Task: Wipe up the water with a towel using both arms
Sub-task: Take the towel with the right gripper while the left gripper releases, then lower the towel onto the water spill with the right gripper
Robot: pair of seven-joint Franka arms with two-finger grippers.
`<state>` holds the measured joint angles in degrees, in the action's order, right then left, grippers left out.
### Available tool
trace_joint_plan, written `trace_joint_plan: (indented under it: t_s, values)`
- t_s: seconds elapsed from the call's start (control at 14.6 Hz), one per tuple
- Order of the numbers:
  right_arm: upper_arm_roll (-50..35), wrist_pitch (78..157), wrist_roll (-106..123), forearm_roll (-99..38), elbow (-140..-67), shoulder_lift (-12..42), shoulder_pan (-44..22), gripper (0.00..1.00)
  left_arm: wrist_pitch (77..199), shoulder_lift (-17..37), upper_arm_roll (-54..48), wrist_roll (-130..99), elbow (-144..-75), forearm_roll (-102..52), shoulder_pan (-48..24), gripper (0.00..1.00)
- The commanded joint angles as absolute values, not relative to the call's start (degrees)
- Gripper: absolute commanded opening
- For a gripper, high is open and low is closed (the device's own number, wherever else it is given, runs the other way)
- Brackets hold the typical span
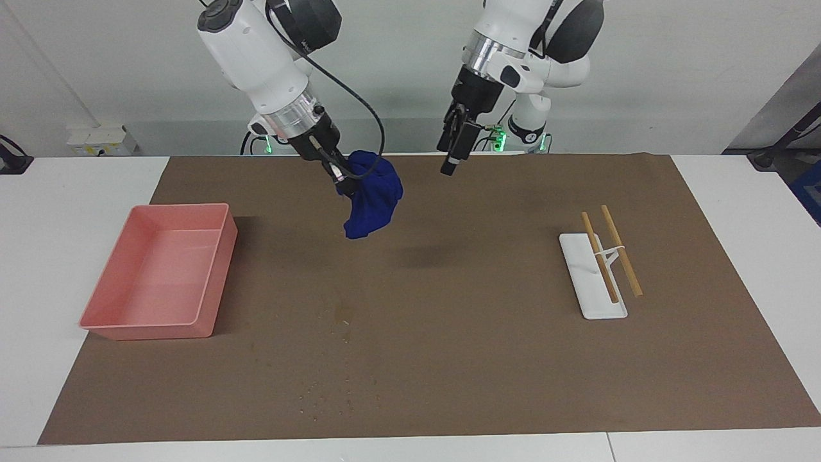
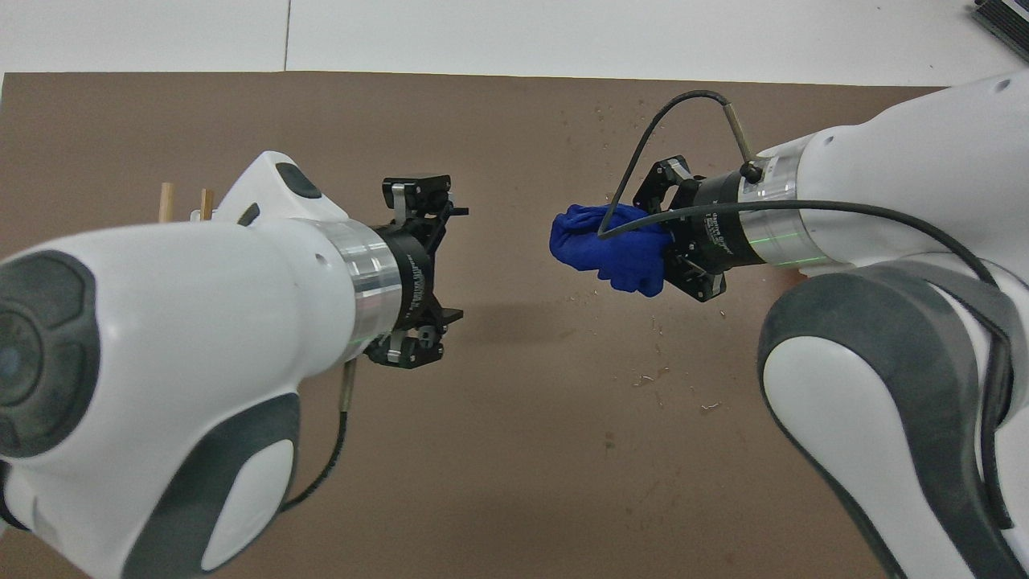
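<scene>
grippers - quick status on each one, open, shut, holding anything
Left gripper: open, empty, up over the brown mat.
Right gripper: shut on the blue towel, which hangs bunched above the mat.

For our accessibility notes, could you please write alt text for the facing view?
The right gripper holds a bunched blue towel above a brown mat; the left gripper hangs open beside it. Droplets speckle the mat's edge farthest from the robots.
</scene>
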<state>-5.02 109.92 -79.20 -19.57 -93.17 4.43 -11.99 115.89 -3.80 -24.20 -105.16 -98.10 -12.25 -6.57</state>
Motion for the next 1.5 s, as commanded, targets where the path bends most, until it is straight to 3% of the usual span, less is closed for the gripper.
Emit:
trace_joint_plan:
  t_s: [0.0, 0.21, 0.34, 0.62, 0.89, 1.23, 1.44]
  values:
    - [-5.5, 114.2, -71.6, -17.7, -94.0, 6.1, -9.2, 0.0, 106.9, -5.8, -24.4, -91.3, -98.9, -12.5, 1.2, 1.0]
    - [-5.5, 120.1, -66.9, -13.6, -91.4, 13.1, -7.9, 0.0, 101.8, -6.5, -24.4, -79.1, -98.8, -12.4, 8.8, 1.0]
    - [-5.5, 122.5, -64.6, -11.6, -83.9, 20.6, -7.7, 0.0, 98.5, -6.4, -24.3, -69.8, -98.0, -12.0, 13.0, 1.0]
    - [-5.5, 131.5, -56.5, -10.5, -74.3, 32.0, -7.5, 0.0, 92.8, -6.7, -23.8, -58.3, -97.9, -4.9, 16.0, 1.0]
    - [-5.5, 134.9, -49.9, -9.8, -61.5, 43.8, -7.1, 0.0, 90.1, -6.9, -17.7, -38.0, -97.6, -3.8, 18.5, 1.0]
    - [-5.5, 141.0, -47.4, -9.8, -62.7, 48.4, -8.0, 0.0, 92.2, -6.8, -17.3, -22.3, -97.2, 3.1, 17.8, 1.0]
    - [-5.5, 143.8, -46.7, -10.3, -68.7, 47.6, -8.3, 0.0, 95.7, -7.0, -17.3, -23.6, -98.6, 2.8, 17.3, 1.0]
